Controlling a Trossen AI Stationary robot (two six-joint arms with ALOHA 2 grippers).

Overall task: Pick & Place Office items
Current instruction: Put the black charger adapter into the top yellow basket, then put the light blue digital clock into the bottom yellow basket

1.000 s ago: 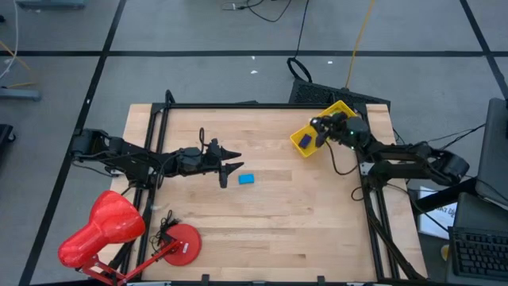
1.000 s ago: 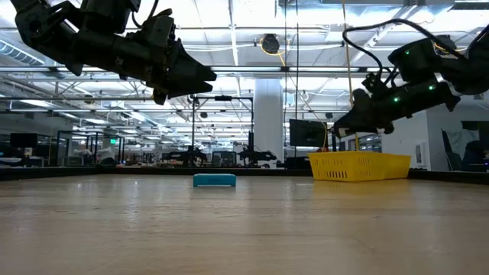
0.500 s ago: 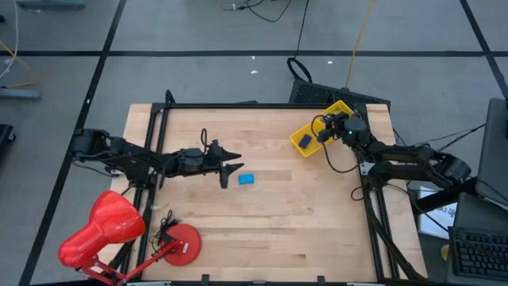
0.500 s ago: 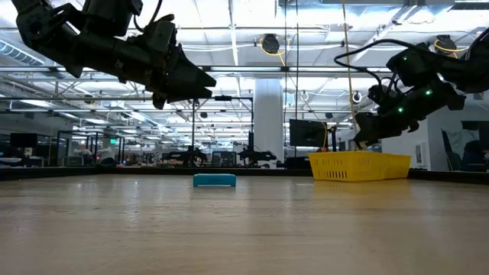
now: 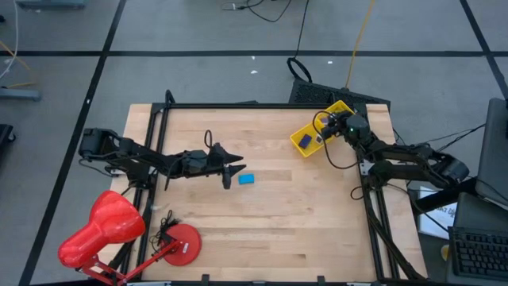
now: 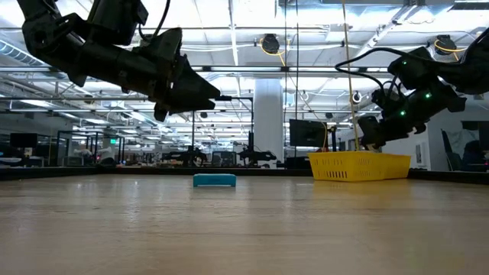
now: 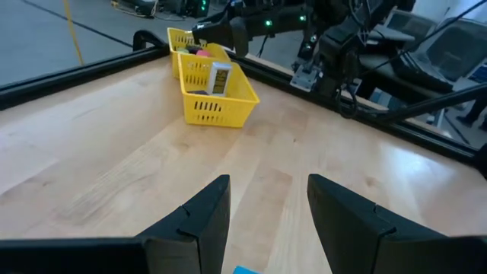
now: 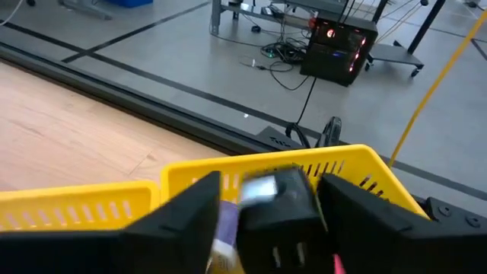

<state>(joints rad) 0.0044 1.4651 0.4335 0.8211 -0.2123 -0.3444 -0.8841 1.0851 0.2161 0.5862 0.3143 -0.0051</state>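
Your flat light-blue piece (image 5: pixel 247 179) at centre frame, left gripper (image 5: pixel 235 169) spread empty, right gripper (image 5: pixel 324 130) releasing black-and-grey item (image 8: pixel 272 199) over tray (image 5: pixel 304 129)

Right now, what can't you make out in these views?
- Contents of the yellow plastic tray: the right gripper covers part of it in the high view; the tray wall hides them in the low view.
- Dark blurred item between the right gripper's fingers, right wrist view: too blurred to identify, or to tell if it is held.
- Small blue flat block: cut off by the left wrist picture's edge.
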